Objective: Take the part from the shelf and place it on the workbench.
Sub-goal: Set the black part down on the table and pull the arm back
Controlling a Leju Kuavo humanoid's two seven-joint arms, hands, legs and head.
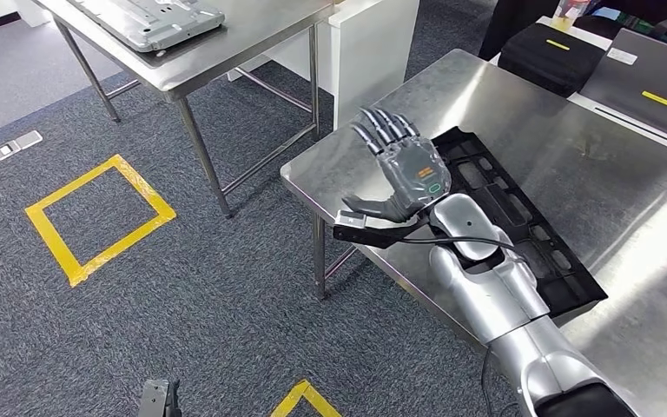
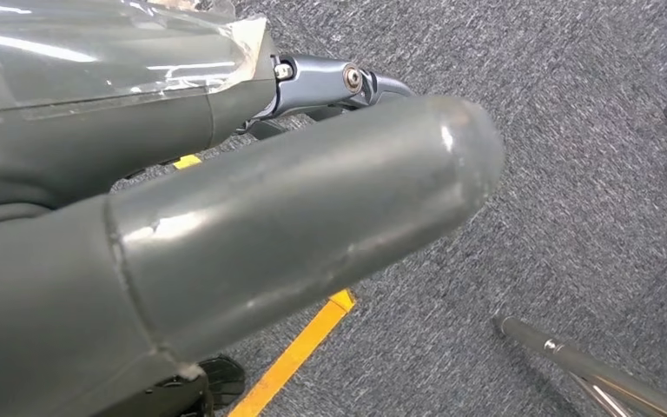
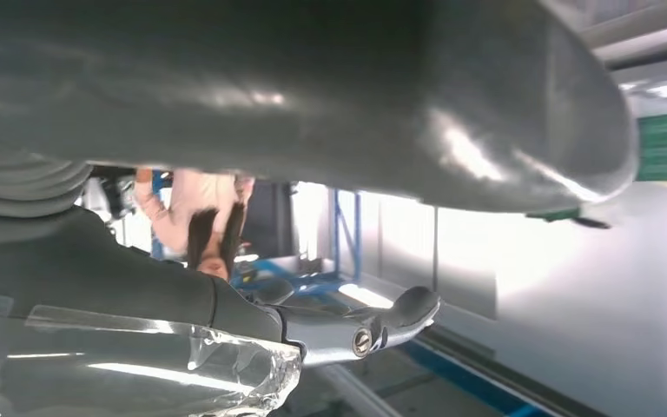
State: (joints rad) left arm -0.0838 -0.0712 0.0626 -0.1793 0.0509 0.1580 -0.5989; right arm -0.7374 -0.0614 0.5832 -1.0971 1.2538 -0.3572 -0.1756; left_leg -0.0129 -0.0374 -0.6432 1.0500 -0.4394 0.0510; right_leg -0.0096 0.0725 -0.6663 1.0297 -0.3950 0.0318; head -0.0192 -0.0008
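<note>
The black, slotted plastic part (image 1: 521, 217) lies flat on the steel workbench (image 1: 504, 113), near its front-left edge. My right hand (image 1: 399, 165) hovers just beside the part's far end with fingers spread and nothing in it; my silver right arm crosses over the part's middle. In the right wrist view the right hand (image 3: 313, 104) shows its thick thumb and a straight finger, nothing held. The left hand (image 2: 295, 226) hangs over grey carpet, thumb and fingers (image 2: 339, 82) stretched out, holding nothing.
A second steel table (image 1: 252, 35) at the back left carries a grey metal tray (image 1: 152, 17). Yellow tape squares (image 1: 100, 217) mark the carpet. A white cabinet (image 1: 373, 43) stands between the tables. Black cases (image 1: 547, 52) sit beyond the workbench. A person (image 3: 195, 217) stands in the background.
</note>
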